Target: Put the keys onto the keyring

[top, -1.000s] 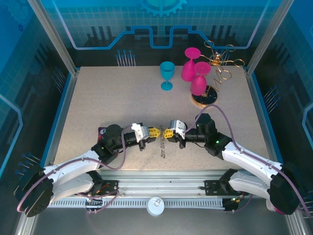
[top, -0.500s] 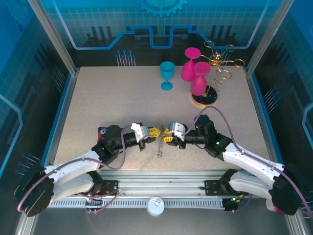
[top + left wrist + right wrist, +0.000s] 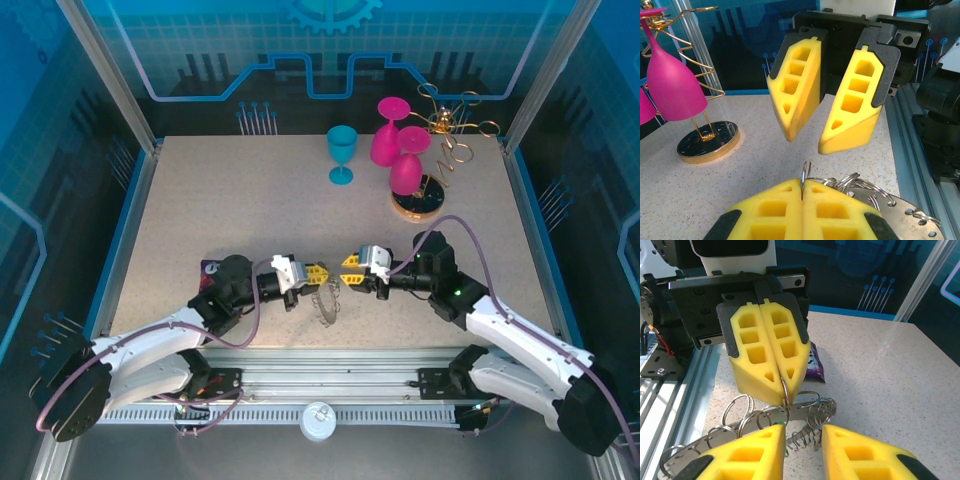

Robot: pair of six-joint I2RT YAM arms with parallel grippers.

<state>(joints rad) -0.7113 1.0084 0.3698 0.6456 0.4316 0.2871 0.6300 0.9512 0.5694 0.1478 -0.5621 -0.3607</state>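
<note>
From above: gripping the keyring (image 3: 327, 300) by its rim in the left gripper (image 3: 317, 272), pinched closed, the ring hanging tilted over the table (image 3: 220, 200). Just beside and facing it, the right gripper (image 3: 351, 269), parted and holding nothing. Through the left wrist: pressed flat together on one wire loop (image 3: 804, 174), with more loops and the grey plate trailing low to the right; opposite, spread wide, nothing between. Through the right wrist: spread apart beneath the dangling loops, looking at closed yellow pads (image 3: 752, 355) nipping that loop. Cannot tell the keys from the tangle of wire here. Judged as the presenting step: ring offered up, no key yet taken. Next, likely: bring the open pair onto a key or a loop, line up squarely, close gently, hold the left pinch firm against twisting.
</note>
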